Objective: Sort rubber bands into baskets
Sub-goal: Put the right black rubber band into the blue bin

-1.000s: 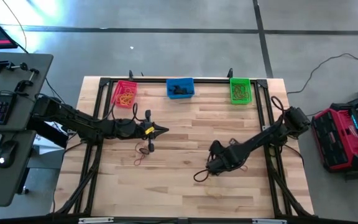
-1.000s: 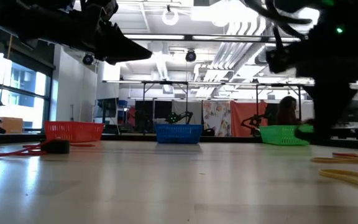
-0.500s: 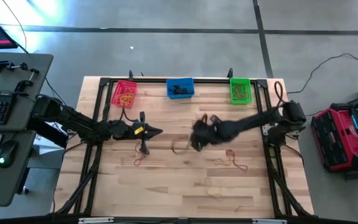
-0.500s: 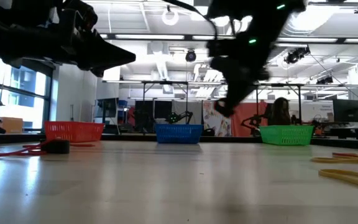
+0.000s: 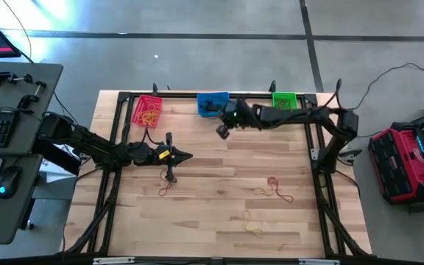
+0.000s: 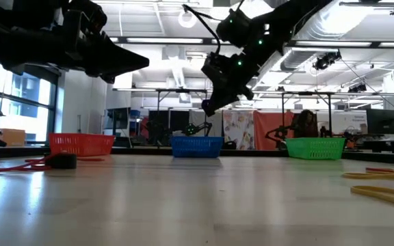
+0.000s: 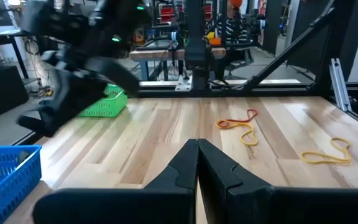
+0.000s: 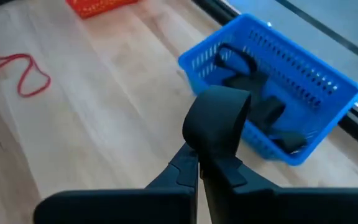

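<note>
Swinging up from the lower right of the high view a second ago to the top centre now, carrying a black band: right gripper, jaws clamped together on a thick black rubber band that is looping up above the fingertips. Hanging just short of the blue basket, at its lower right corner in the high view and well above the table in the low view. Already holding several black bands inside, that basket, seen in the upper right of the right wrist view.

Waiting at left centre of the high view: left gripper, fingers pressed together on nothing, barely shifted over the same second.

Sitting along the top edge of the table: red basket at left with yellow-tan bands inside, green basket at right. Lying loose on the wood: a red-orange band below the left gripper, a red-orange and tan tangle at lower right, and a yellow-tan band near the bottom.

Risking, by judgement, a miss: letting go before clearing the near wall of the blue basket, dropping the band onto the wood beside it. Risking also the stiff loop clinging to a finger on release, or a low approach nudging the light basket along the table.
</note>
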`<state>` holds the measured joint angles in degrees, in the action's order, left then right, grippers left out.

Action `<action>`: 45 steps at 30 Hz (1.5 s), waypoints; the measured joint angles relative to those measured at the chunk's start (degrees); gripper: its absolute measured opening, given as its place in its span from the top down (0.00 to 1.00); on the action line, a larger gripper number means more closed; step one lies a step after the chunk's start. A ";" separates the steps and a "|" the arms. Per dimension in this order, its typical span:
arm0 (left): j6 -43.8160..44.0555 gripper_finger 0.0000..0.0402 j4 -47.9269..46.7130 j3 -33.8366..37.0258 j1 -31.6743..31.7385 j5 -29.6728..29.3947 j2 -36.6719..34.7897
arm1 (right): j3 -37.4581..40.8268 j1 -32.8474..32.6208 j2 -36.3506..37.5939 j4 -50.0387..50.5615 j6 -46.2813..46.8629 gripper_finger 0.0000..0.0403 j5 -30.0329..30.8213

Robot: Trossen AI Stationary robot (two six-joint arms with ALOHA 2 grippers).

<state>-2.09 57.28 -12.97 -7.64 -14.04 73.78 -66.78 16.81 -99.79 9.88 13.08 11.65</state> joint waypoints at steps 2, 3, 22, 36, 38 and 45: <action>-0.01 1.00 0.00 0.00 0.00 0.00 0.00 | 0.00 2.78 -0.08 -0.30 -0.61 1.00 -2.37; -0.02 1.00 0.00 0.00 0.00 -0.01 0.00 | 0.00 3.99 -0.39 -0.51 -0.73 1.00 -2.98; 0.02 1.00 -0.29 0.00 0.00 -0.02 0.00 | -25.59 10.60 -17.48 19.74 -7.58 1.00 -8.57; 0.35 1.00 -0.38 0.00 -0.01 -0.01 0.00 | -40.05 13.62 -28.80 34.52 -5.41 0.99 -8.82; 0.36 1.00 -0.38 0.00 0.00 -0.02 0.00 | -40.39 13.62 -28.83 34.60 -5.40 0.98 -8.82; 0.37 1.00 -0.39 0.00 -0.01 0.00 0.00 | -42.09 13.18 -28.83 35.52 -4.54 0.84 -8.16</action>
<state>-1.72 56.88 -12.97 -7.65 -14.04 73.78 -108.88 29.99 -128.62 45.41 8.54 3.49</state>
